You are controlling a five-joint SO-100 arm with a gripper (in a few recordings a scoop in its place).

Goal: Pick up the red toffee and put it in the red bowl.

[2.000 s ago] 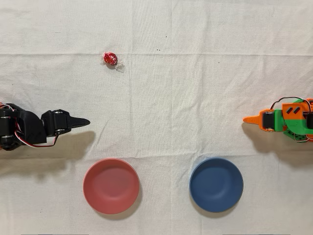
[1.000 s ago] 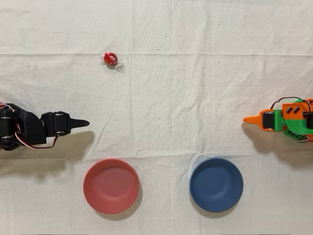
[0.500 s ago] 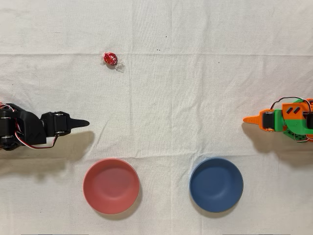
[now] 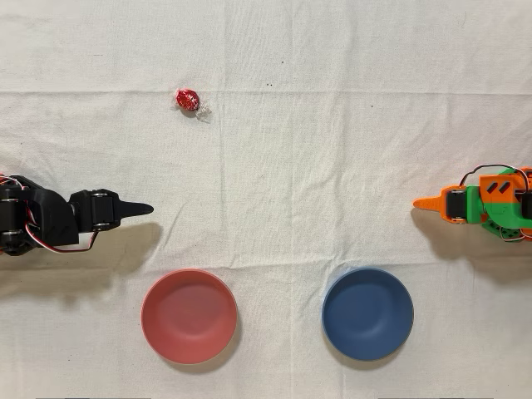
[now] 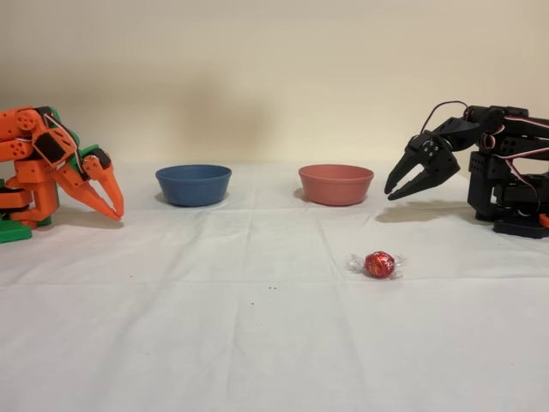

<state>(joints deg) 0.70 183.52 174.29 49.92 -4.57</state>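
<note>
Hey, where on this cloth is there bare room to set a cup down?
Widest bare patch: the middle of the cloth, between the red toffee and the idle orange arm. A narrower gap separates the red bowl and the blue bowl. Tightest is between the black arm's gripper and the red bowl.

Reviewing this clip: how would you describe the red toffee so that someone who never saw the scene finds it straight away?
Start from the white cloth covering the table. In the overhead view, look above the red bowl, toward the far side from both bowls, where the red toffee lies alone on bare cloth. It is tiny, round and shiny red with clear twisted ends, far smaller than either the red or the blue bowl.
</note>
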